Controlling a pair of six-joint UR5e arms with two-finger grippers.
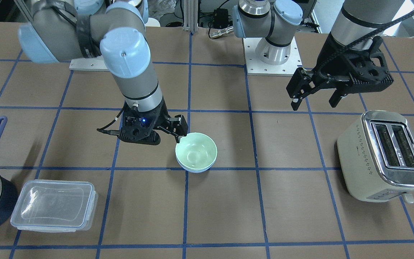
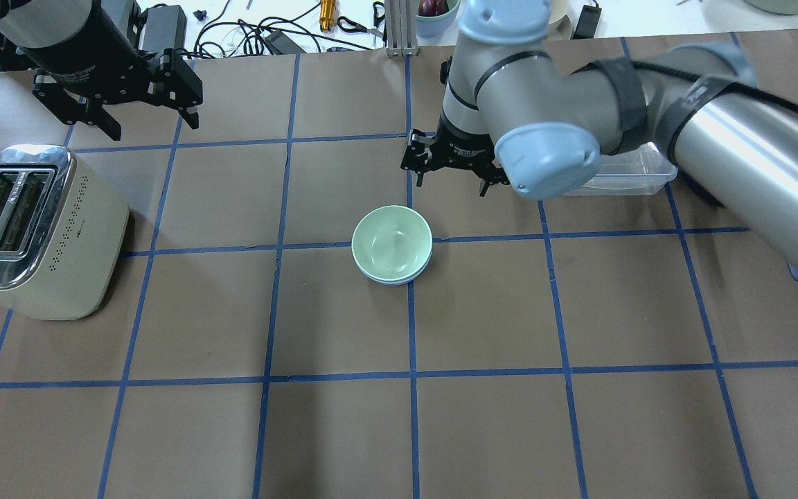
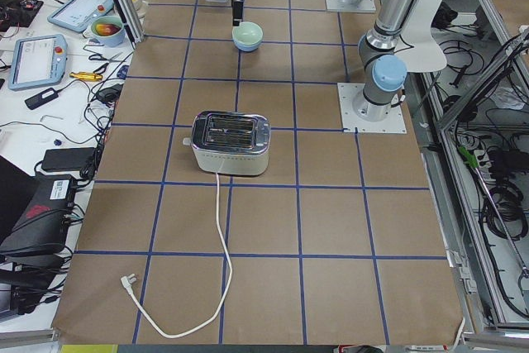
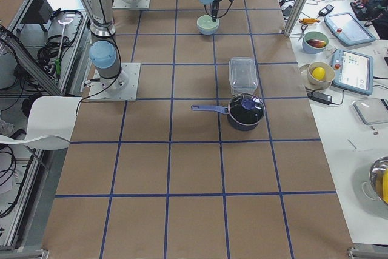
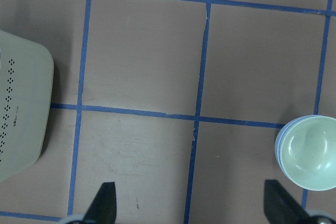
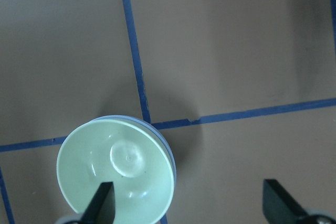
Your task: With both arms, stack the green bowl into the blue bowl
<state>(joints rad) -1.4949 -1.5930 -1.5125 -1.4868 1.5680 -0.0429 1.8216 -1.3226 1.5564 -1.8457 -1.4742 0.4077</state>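
The green bowl (image 2: 392, 239) sits nested inside the blue bowl (image 2: 393, 280) near the middle of the table (image 2: 343, 326) (only a thin blue rim peeks out beneath). The right gripper (image 2: 451, 181) hovers above and just beside the stack, spread wide and holding nothing. In its wrist view, one finger (image 6: 102, 205) hangs over the green bowl. The left gripper (image 2: 153, 125) is well apart from the bowls, near the toaster (image 2: 39, 235), likewise wide open and empty.

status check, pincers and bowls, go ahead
Left pincer open, empty, near the toaster. Right pincer open, empty, close by the stack. Green bowl nested upright in blue bowl. Toaster and lidded box well off to the sides.
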